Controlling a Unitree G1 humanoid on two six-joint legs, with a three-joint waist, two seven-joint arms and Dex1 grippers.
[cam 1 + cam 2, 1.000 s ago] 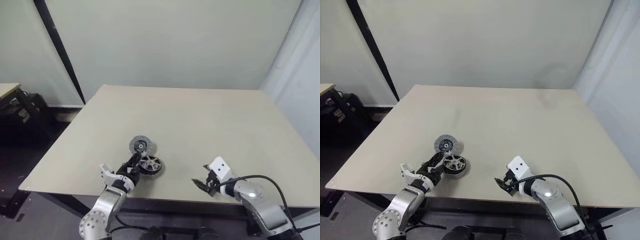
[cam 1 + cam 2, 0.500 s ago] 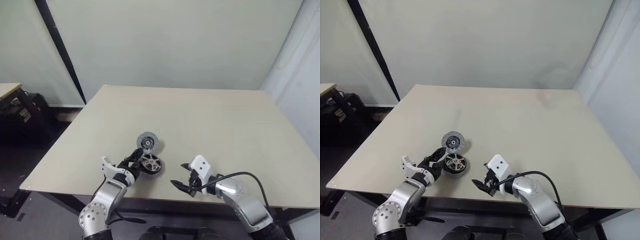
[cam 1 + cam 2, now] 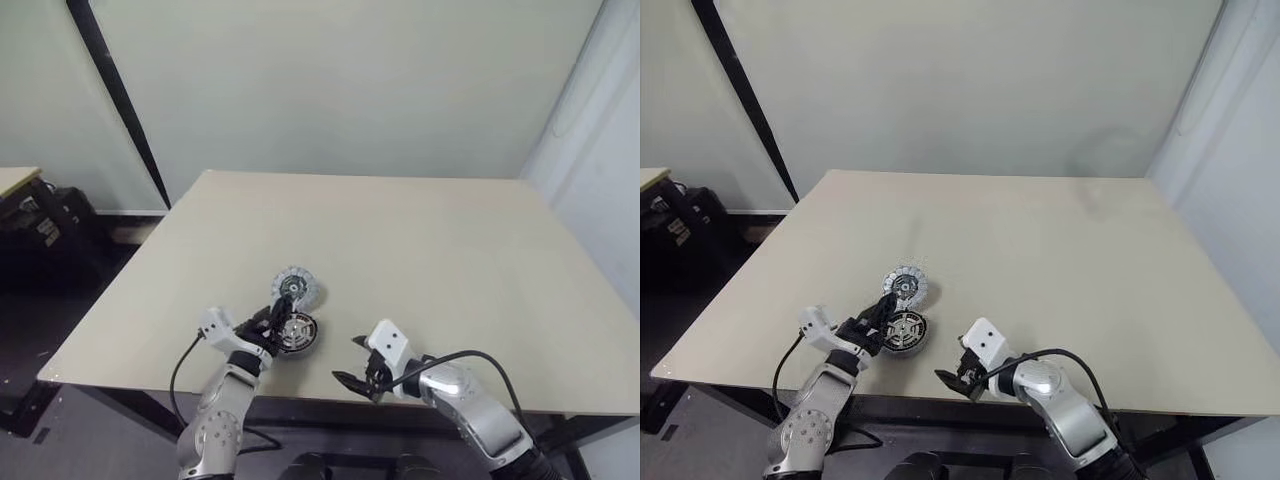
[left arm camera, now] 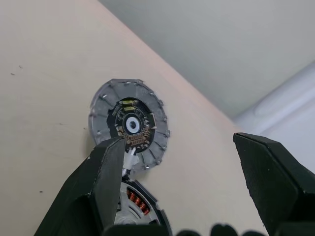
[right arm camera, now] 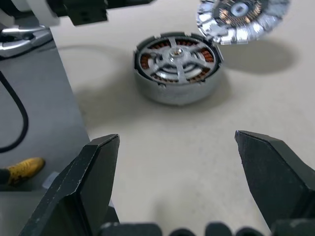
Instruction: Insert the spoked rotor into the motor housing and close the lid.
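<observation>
On the counter (image 3: 420, 250), the spoked rotor (image 5: 176, 58) sits inside the motor housing (image 5: 177, 91) with the lid (image 4: 129, 124) tilted just behind, while the left gripper (image 3: 272, 322) and right gripper (image 3: 352, 372) both gape wide, holding nothing.

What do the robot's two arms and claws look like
Both arms are silvery-grey metal with rounded joints. The left claw and right claw each have two broad black wedge-shaped fingers behind a white wrist block. A black cable loops along each forearm.
</observation>
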